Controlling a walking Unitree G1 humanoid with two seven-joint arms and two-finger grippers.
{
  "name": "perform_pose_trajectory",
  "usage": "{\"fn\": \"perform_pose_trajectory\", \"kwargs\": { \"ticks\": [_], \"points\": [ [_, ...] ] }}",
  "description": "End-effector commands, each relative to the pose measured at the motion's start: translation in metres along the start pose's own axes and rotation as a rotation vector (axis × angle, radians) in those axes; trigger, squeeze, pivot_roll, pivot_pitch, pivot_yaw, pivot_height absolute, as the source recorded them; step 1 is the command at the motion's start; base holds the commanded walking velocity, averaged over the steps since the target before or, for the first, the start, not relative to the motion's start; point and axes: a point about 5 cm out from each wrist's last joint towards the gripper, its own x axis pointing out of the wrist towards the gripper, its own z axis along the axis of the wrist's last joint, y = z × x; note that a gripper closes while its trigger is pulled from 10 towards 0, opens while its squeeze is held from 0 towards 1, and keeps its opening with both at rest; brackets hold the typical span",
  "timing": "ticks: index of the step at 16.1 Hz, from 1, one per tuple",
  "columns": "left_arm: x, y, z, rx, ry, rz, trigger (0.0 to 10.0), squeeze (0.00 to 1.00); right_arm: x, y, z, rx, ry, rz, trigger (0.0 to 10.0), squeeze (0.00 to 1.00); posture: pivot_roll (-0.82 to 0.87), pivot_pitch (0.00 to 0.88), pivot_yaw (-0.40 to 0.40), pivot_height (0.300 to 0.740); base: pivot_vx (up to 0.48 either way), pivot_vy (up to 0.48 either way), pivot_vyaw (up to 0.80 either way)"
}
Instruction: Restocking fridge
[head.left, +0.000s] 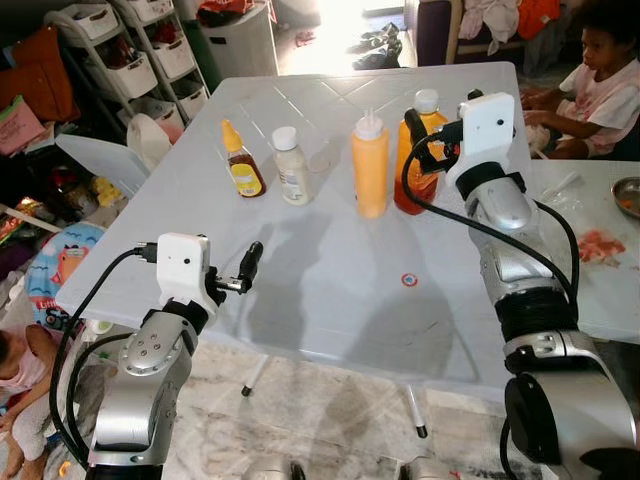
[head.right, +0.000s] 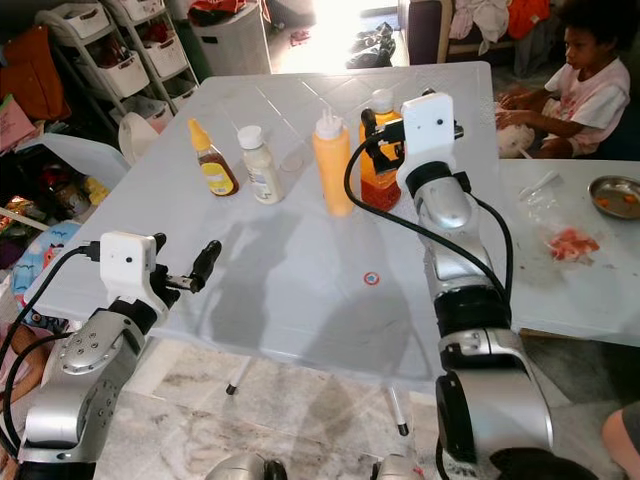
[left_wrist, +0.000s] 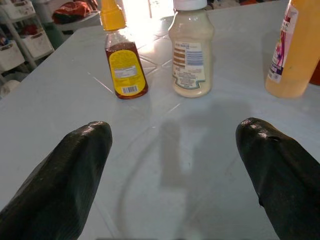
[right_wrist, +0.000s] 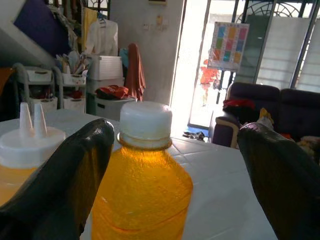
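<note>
Table (head.left: 330, 290): pale grey-white, faint tile-like lines, one small red-and-blue round sticker (head.left: 408, 280).
Honey bottle (head.left: 242, 162): dark amber-brown, yellow cap and yellow label.
Mayonnaise bottle (head.left: 291, 167): cream, white cap, pale label with brown stripes.
Squeeze bottle (head.left: 370, 166): yellow-orange, white nozzle top.
Orange bottle (right_wrist: 142, 195): translucent golden orange, white cap.
Right gripper (right_wrist: 172, 175): glossy black fingers (right_wrist: 60, 185), white wrist housing, silver arm.
Left gripper (left_wrist: 175, 165): matching black fingers (left_wrist: 65, 170).
</note>
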Motion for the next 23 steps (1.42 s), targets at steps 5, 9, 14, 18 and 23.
{"fn": "perform_pose_trajectory", "kwargs": {
  "ticks": [5,9,14,18,23],
  "points": [
    [-0.005,0.007,0.006,0.031,0.001,0.000,10.0,0.00,0.014,0.003,0.008,0.004,-0.018,0.010,10.0,0.00,0.09,0.046,0.183,0.740,0.000,0.000,0.00],
    [-0.005,0.009,0.009,0.045,0.004,-0.005,10.0,0.00,0.022,0.008,0.008,0.015,-0.006,0.021,10.0,0.00,0.11,0.047,0.192,0.740,0.000,0.000,0.00],
    [-0.006,0.009,0.010,0.054,0.009,-0.014,10.0,0.00,0.029,0.012,0.010,0.028,0.008,0.024,9.0,0.00,0.11,0.049,0.200,0.740,0.000,0.000,0.00],
    [-0.007,0.008,0.010,0.054,0.014,-0.019,10.0,0.00,0.034,0.016,0.013,0.019,0.018,0.040,0.0,0.00,0.11,0.053,0.200,0.740,0.000,0.000,0.00],
    [-0.007,0.006,0.009,0.050,0.018,-0.022,10.0,0.00,0.035,0.020,0.011,0.010,0.036,0.056,0.0,0.00,0.11,0.056,0.196,0.740,0.000,0.000,0.00]
  ]
}}
